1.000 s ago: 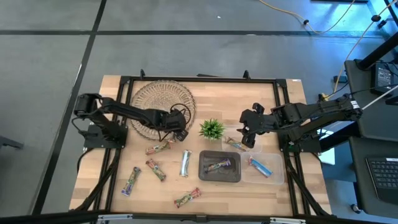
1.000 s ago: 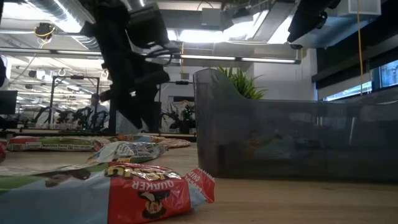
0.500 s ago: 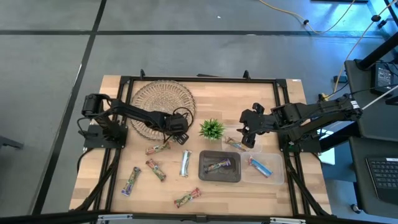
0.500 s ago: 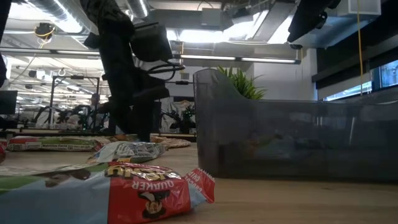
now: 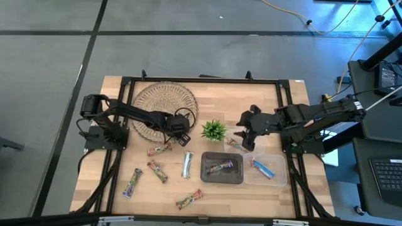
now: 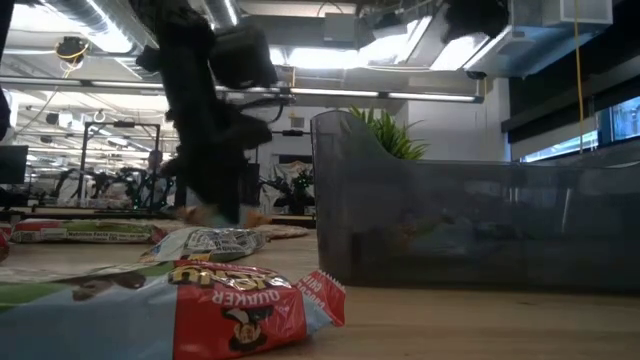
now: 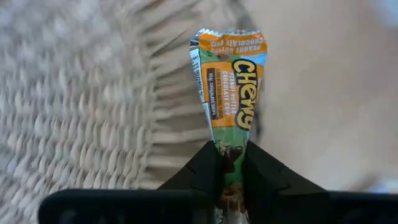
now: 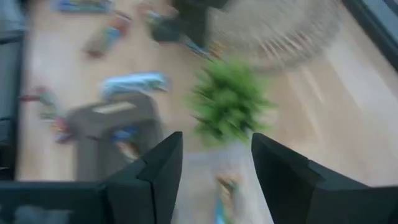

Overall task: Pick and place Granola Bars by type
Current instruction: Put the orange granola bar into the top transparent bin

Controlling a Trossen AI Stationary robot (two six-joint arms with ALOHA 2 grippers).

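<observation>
Gripping an orange-and-green Chewy granola bar (image 7: 229, 93) by one end, the left gripper (image 5: 183, 139) has its jaws closed tight on the wrapper, just off the woven basket (image 5: 162, 103) at about its 5 o'clock edge. In the left wrist view the bar sticks out past the fingertips (image 7: 261, 168), over the basket's rim and bare worktop (image 5: 220, 100).

The right gripper (image 5: 245, 142) hangs at 3 o'clock from the small green plant (image 5: 214, 130), jaws parted and holding nothing, above a clear tray (image 5: 276, 179) that contains a tan bar (image 5: 237, 145). A dark bin (image 5: 221, 168) at the plant's 6 o'clock holds one bar (image 5: 220, 167).

Loose bars lie across the worktop's near half: a silver one (image 5: 187, 164) beside the bin, and green-red ones (image 5: 157, 171) toward 7 o'clock.
</observation>
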